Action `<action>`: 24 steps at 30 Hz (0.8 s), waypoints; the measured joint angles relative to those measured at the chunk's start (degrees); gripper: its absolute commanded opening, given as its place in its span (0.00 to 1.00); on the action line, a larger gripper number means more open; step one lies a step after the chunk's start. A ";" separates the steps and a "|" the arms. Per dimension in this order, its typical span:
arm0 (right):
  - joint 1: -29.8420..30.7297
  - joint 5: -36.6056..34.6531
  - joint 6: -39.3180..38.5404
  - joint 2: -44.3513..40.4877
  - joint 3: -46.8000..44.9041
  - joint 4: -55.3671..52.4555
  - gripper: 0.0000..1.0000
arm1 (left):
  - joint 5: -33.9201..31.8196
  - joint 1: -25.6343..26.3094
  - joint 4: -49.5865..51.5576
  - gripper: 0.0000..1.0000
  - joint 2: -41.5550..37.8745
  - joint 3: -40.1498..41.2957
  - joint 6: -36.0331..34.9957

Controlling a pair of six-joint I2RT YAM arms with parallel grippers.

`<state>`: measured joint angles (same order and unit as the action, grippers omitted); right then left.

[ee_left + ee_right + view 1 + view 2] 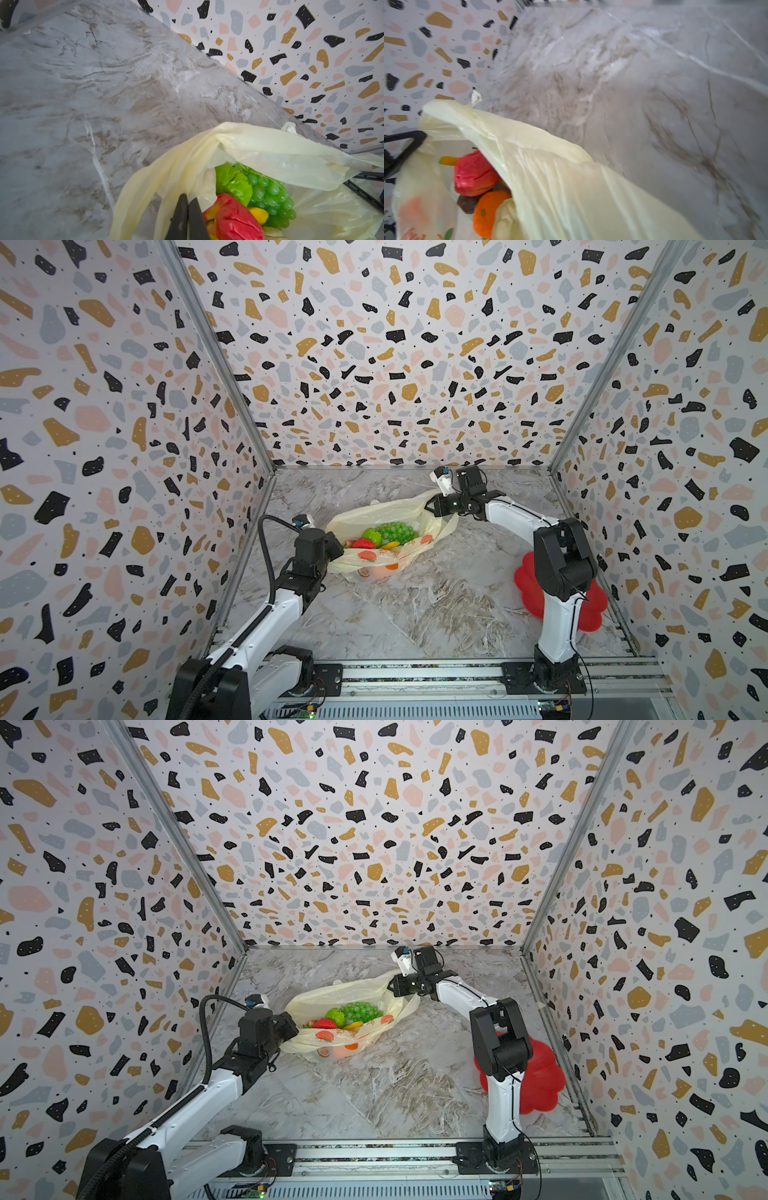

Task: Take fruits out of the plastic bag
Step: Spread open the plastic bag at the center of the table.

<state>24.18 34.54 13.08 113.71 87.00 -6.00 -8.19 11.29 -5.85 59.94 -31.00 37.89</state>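
The pale yellow plastic bag [374,514] lies mouth-up on the marble table, stretched between both arms. Inside show a green grape bunch [397,531], a green citrus [232,180], a red apple [234,218], a yellow banana [258,215] and an orange [488,212]. My left gripper [189,200] is shut on the bag's near-left handle, right beside the apple. My right gripper [429,506] is shut on the bag's far-right edge and holds it raised. In the right wrist view the bag's film [571,197] covers that gripper's jaws.
A red flower-shaped plate [590,610] lies at the right side of the table, partly hidden behind the right arm [561,556]. Patterned walls close in the back and both sides. A metal rail [415,672] runs along the front edge.
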 measured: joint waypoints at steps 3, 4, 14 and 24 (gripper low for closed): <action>0.68 2.10 0.85 -0.33 -0.26 2.27 0.00 | -0.31 -0.15 -1.53 0.00 -0.33 -0.76 -0.15; 0.79 2.51 1.29 -0.70 -1.68 3.45 0.00 | -0.31 -0.22 -2.03 0.00 -0.42 -0.50 -0.22; 0.26 10.27 9.20 -3.58 -22.64 16.17 0.00 | 0.37 -0.35 -2.56 0.00 0.52 8.15 -1.84; -3.41 13.22 16.02 -5.57 -26.08 23.37 0.37 | 4.90 -0.31 -4.83 0.00 0.81 8.55 -3.67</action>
<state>20.78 47.77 29.10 108.14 60.93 17.37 -3.29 10.98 -10.68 60.75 -22.46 34.22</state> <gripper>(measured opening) 0.256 0.047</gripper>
